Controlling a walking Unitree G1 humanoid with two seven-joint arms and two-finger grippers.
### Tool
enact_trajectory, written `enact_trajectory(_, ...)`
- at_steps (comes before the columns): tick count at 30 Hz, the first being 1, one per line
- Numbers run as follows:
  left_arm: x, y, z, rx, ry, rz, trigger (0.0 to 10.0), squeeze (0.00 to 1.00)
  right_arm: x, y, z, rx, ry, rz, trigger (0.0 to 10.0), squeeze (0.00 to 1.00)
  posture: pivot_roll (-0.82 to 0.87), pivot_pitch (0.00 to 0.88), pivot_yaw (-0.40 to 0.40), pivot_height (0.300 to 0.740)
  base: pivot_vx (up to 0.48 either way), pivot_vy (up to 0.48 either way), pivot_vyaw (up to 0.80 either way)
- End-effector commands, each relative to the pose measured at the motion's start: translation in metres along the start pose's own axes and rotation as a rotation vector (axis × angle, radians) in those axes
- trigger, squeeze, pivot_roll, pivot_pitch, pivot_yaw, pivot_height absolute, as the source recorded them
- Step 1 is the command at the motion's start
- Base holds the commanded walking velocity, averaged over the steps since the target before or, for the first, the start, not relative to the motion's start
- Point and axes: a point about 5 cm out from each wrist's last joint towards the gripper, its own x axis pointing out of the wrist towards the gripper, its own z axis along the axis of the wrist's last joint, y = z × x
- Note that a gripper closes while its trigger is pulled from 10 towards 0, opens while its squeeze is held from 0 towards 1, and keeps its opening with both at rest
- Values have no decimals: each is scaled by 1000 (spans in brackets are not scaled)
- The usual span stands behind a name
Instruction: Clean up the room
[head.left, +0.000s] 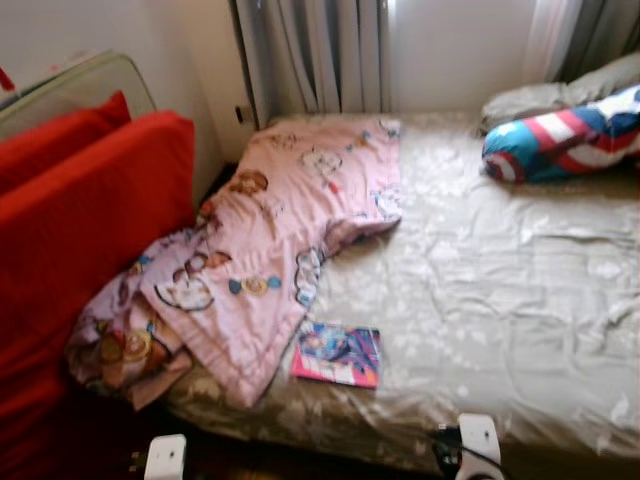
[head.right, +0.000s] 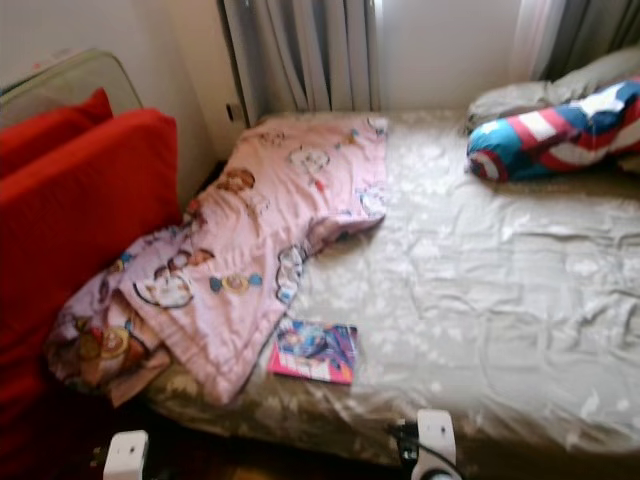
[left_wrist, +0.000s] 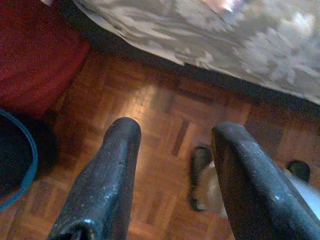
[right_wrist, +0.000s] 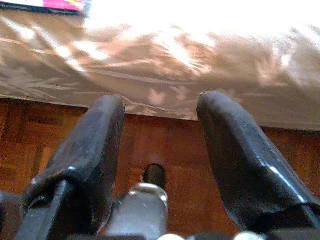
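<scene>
A pink cartoon-print blanket (head.left: 290, 220) lies crumpled over the left side of the bed (head.left: 500, 300), its lower end hanging off the near left corner. A colourful book (head.left: 338, 355) lies flat on the grey sheet near the bed's front edge, just right of the blanket. A striped red, white and blue bolster (head.left: 565, 135) and a grey pillow (head.left: 560, 95) lie at the far right. My left gripper (left_wrist: 175, 165) hangs open over the wooden floor (left_wrist: 165, 125). My right gripper (right_wrist: 160, 130) is open too, low in front of the bed's edge.
A red sofa or cushion stack (head.left: 70, 230) stands close against the bed's left side. Grey curtains (head.left: 310, 55) hang behind the bed. A dark round bin with a blue rim (left_wrist: 15, 155) sits on the parquet near the red fabric.
</scene>
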Motion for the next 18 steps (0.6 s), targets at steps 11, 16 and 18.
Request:
enact_trajectory(11,-2,2,-6,20,18,12,10000,0,2,11,4,15,-17,26,10000,0,-36,0,52,740,0,326,0)
enact_trajectory(16,-2,0,-6,6,10,-2,10000,0,2,11,5,15,-21,26,10000,0,-35,0,51,740,0,0,0)
enact_trajectory(18,-1,-4,-5,22,12,-7,10000,0,2,11,5,14,-22,27,10000,0,-33,0,50,740,0,0,0)
